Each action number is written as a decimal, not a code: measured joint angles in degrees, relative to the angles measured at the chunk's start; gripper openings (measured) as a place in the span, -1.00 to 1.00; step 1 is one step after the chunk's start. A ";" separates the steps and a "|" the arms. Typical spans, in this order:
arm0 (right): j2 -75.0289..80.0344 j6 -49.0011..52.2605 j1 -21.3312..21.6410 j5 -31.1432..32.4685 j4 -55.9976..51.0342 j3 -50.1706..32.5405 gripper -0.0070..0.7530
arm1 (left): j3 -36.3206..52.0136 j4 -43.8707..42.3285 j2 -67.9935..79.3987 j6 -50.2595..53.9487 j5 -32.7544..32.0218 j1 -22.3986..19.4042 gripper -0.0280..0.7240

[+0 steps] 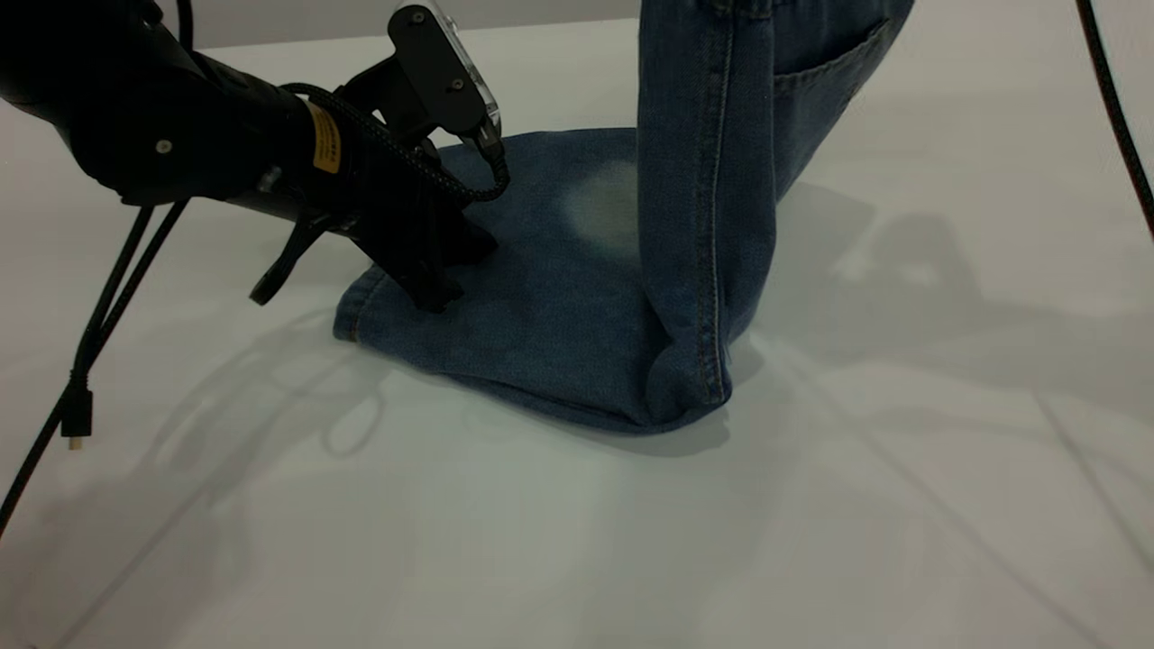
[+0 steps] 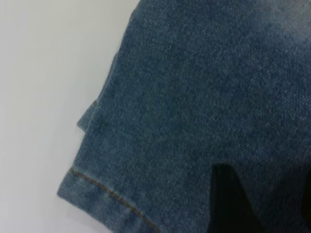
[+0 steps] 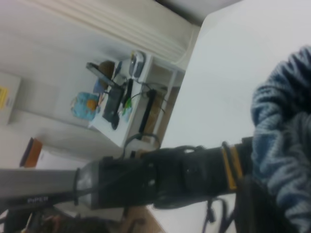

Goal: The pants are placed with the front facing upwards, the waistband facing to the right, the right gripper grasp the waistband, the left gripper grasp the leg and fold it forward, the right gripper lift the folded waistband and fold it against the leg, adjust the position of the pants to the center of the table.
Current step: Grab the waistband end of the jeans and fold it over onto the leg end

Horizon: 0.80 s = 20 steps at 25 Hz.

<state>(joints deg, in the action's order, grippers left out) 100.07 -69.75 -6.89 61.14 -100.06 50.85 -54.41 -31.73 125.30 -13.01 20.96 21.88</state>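
The blue denim pants [image 1: 541,306] lie partly flat on the white table [image 1: 577,541], a pale faded patch [image 1: 604,207] facing up. Their upper part [image 1: 712,180], with a patch pocket [image 1: 820,63], is lifted upright and runs out of the exterior view's top. My left gripper [image 1: 433,270] rests on the flat leg near its hem [image 2: 107,194]. In the left wrist view that gripper [image 2: 267,204] is closed on denim between its fingers [image 2: 228,204]. My right gripper [image 3: 274,213] is shut on the ruched waistband [image 3: 284,141]; it is outside the exterior view.
Black cables [image 1: 77,424] dangle from the left arm over the table's left side, and another cable [image 1: 1118,108] crosses the upper right corner. The right wrist view shows the left arm [image 3: 170,179] and, beyond the table edge, a cluttered side table [image 3: 121,107].
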 joint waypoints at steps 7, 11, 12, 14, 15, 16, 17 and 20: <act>0.00 -0.02 0.00 -1.14 0.06 0.00 -0.85 | 0.00 0.10 -7.15 -0.20 0.27 0.00 -0.02; 0.07 -0.99 -0.95 -1.94 -0.01 0.00 -0.85 | 0.00 0.51 -13.75 -2.90 -0.02 -0.05 -0.02; 0.15 -1.30 -1.66 -2.31 0.05 0.00 -0.85 | 0.00 0.63 -15.32 -3.80 -0.08 -0.05 -0.02; 0.62 -2.25 -3.51 -4.21 -0.02 0.00 -0.85 | 0.00 1.18 -19.29 -5.72 -0.24 -0.05 -0.02; 1.23 -3.24 -4.65 -5.08 -0.06 0.00 -0.85 | 0.00 1.78 -21.33 -6.40 -0.24 -0.05 -0.02; 2.03 -3.86 -6.12 -5.73 -0.08 0.07 -0.85 | 0.00 2.93 -23.07 -7.23 -0.24 -0.05 -0.02; 2.79 -3.93 -7.24 -6.32 0.16 0.40 -0.85 | 0.00 4.21 -25.22 -7.72 -0.28 -0.05 -0.02; 5.54 -4.03 -10.89 -8.92 -0.02 2.27 -0.85 | 0.00 7.20 -31.18 -7.78 -0.28 -0.05 -0.02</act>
<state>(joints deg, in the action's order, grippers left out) 105.61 -73.78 -17.78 52.22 -100.08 53.13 -54.41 -24.53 94.13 -20.79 20.68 21.82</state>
